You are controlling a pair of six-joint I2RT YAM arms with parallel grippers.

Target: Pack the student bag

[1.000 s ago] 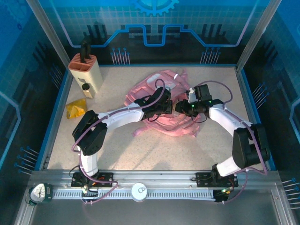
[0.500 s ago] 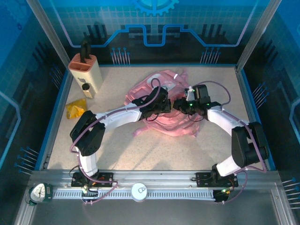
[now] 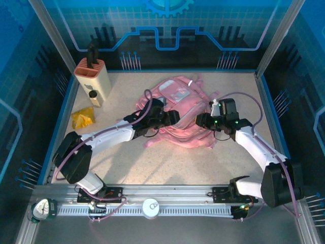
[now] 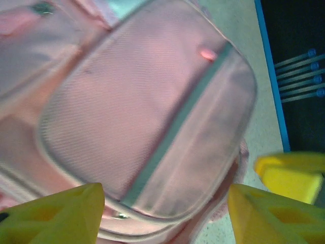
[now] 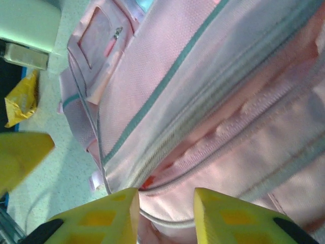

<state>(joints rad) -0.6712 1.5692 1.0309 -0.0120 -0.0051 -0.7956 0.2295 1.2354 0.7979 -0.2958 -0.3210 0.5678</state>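
The student bag (image 3: 184,109) lies flat around the middle-back of the counter (image 3: 152,162), with its long axis running roughly back-to-front. Our left gripper (image 3: 174,118) sits at its left flank, fingers (image 4: 56,213) spread wide and holding nothing. Our right gripper (image 3: 198,121) is at the right flank, fingers (image 5: 223,216) parted by a narrower gap just over a zip line, and we can't see them pinching anything. So the bag's between the two, and we reckon the right one's better placed for the zip.
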